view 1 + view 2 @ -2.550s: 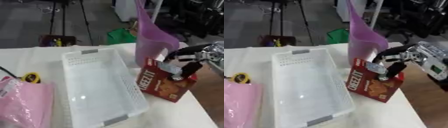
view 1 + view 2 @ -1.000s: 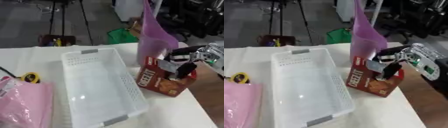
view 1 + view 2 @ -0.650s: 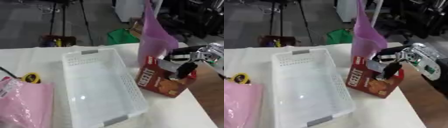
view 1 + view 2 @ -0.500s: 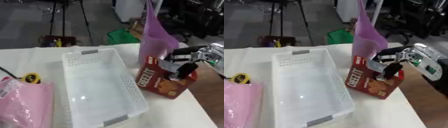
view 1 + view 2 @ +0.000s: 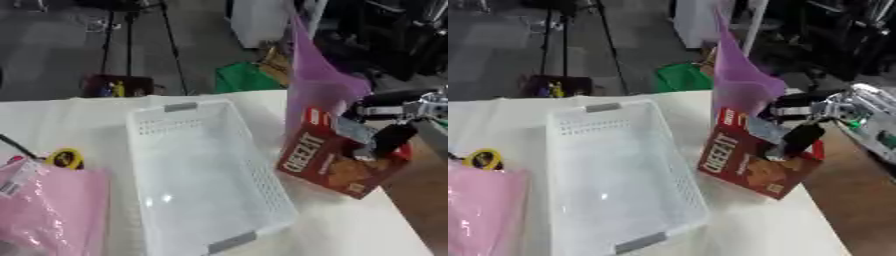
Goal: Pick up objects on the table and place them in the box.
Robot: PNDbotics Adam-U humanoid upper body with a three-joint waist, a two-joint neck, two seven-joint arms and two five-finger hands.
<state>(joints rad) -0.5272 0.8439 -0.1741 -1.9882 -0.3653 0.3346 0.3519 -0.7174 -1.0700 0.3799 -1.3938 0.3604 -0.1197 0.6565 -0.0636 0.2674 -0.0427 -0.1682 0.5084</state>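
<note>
Right hand (image 5: 794, 131): I have it in from the right edge of the frame, fingers and thumb curled round the top of the Cheez-It box (image 5: 337, 163). Clamped, as far as I can judge.
Left hand: not in either view, so I can't say anything about it.
Cheez-It box: right of centre, tilted, its lower corner at or near the table (image 5: 350, 225). I can't tell if that corner is touching or just clear.
Basket (image 5: 264, 185): white, empty, centre of frame, long side running from upper left toward the bottom. The Cheez-It box sits just beside its right wall.
Purple container (image 5: 741, 85): stands upright behind the Cheez-It box, upper right, close enough to snag.
Pink bag (image 5: 48, 210): lower left, well away from my work.
Yellow thing (image 5: 66, 157): small, at the left, just above the pink bag; I can't make out what it is.
Step in hand: lifting the Cheez-It box to carry it left into the basket, I reckon.
How I'd do it well: raise it until the low corner is above the basket's rim before I move sideways. Draw it toward me a little, away from the purple container. Level it over the open middle, lower it, and only then release.
Risk: dragging the corner would shove the basket.
</note>
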